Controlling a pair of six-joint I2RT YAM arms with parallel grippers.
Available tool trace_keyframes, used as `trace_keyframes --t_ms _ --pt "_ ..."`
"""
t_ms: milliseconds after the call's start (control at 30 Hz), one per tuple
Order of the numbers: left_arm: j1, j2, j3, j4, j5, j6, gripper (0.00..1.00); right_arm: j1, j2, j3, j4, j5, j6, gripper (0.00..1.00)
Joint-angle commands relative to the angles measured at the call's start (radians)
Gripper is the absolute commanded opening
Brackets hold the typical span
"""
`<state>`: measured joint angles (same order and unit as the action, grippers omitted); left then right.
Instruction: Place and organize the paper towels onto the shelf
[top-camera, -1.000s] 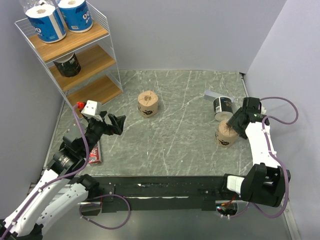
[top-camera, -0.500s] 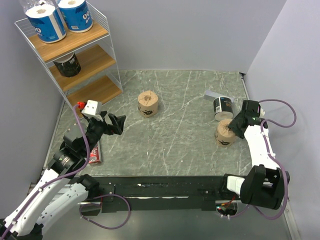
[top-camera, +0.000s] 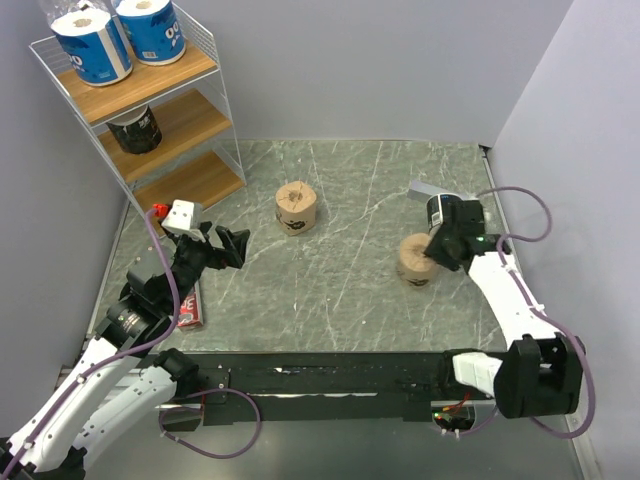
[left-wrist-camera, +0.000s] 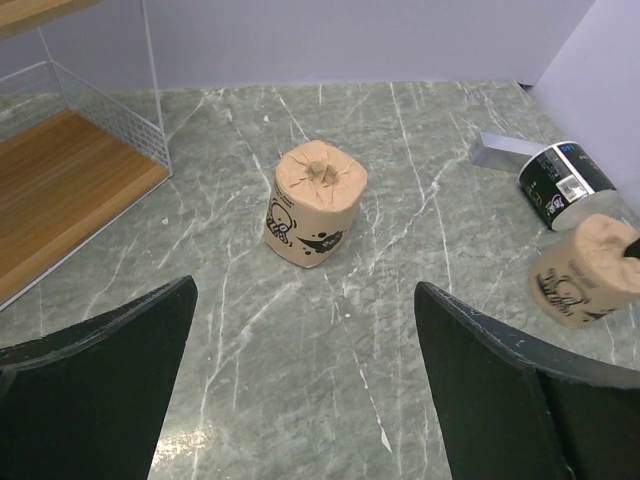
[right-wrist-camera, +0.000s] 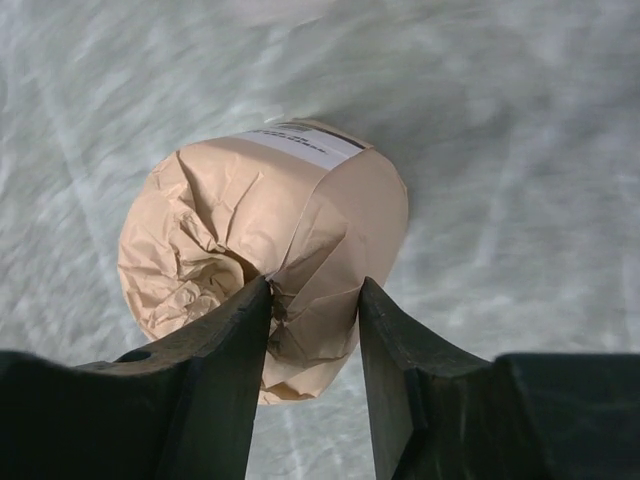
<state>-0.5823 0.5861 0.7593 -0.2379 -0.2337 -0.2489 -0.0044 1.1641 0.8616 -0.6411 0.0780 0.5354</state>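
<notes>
The shelf (top-camera: 150, 110) stands in the far left corner of the bench (top-camera: 350, 300). Its top board carries the left blue roll (top-camera: 92, 45) and the right blue roll (top-camera: 150, 30), upright and side by side. The middle board holds the shelved black roll (top-camera: 135, 128).

In front of the shelf the left tool (top-camera: 225, 247) hangs over the bench with its fingers spread wide and nothing between them. The red box (top-camera: 190, 305) lies flat under that arm, near the bench's left edge. The left wrist view shows open stone between the left tool (left-wrist-camera: 305, 290) and the middle tan roll (left-wrist-camera: 313, 203), which stands upright near the bench centre (top-camera: 296, 207).

Further right, the right tan roll (top-camera: 417, 259) is tilted, and the right tool (right-wrist-camera: 312, 300) pinches a fold of its crumpled wrapper. Behind it the loose black roll (left-wrist-camera: 565, 180) lies on its side just beside the grey block (left-wrist-camera: 505, 150), near the far right corner. Bare bench lies between the two tan rolls.
</notes>
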Motion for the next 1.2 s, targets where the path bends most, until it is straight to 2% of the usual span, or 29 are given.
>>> trace_keyframes --t_ms 0,233,400,533,567,700,800,900,1067,1167 --pt "-0.005 -0.006 0.002 0.018 -0.026 0.003 0.97 0.252 0.023 0.030 0.083 -0.064 0.090 0.46" --pt "-0.002 -0.017 -0.009 0.038 -0.033 -0.004 0.96 0.581 0.278 0.261 0.067 0.009 0.163 0.47" --pt "-0.002 0.015 0.004 0.026 -0.061 -0.044 0.97 0.661 0.403 0.424 0.055 0.000 0.155 0.54" --pt "-0.002 0.112 0.054 -0.047 -0.041 -0.059 0.98 0.664 0.387 0.479 0.034 0.012 0.108 0.70" --pt "-0.004 0.147 0.063 -0.054 -0.029 -0.064 0.99 0.662 0.349 0.475 0.043 0.023 0.092 0.72" --pt "-0.007 0.224 0.097 -0.020 0.224 -0.009 0.92 0.655 0.183 0.386 0.102 0.085 0.037 0.80" --pt "-0.028 0.328 0.182 -0.072 0.272 0.005 0.91 0.627 0.021 0.283 0.150 0.108 0.017 0.81" --pt "-0.106 0.435 0.260 -0.124 0.267 0.051 0.93 0.610 -0.145 0.202 0.191 0.121 -0.024 0.81" --pt "-0.232 0.609 0.370 -0.181 0.159 0.118 0.92 0.607 -0.465 0.071 0.285 0.137 -0.107 0.82" --pt "-0.304 0.695 0.439 -0.192 0.131 0.123 0.90 0.607 -0.565 0.056 0.284 0.141 -0.129 0.82"
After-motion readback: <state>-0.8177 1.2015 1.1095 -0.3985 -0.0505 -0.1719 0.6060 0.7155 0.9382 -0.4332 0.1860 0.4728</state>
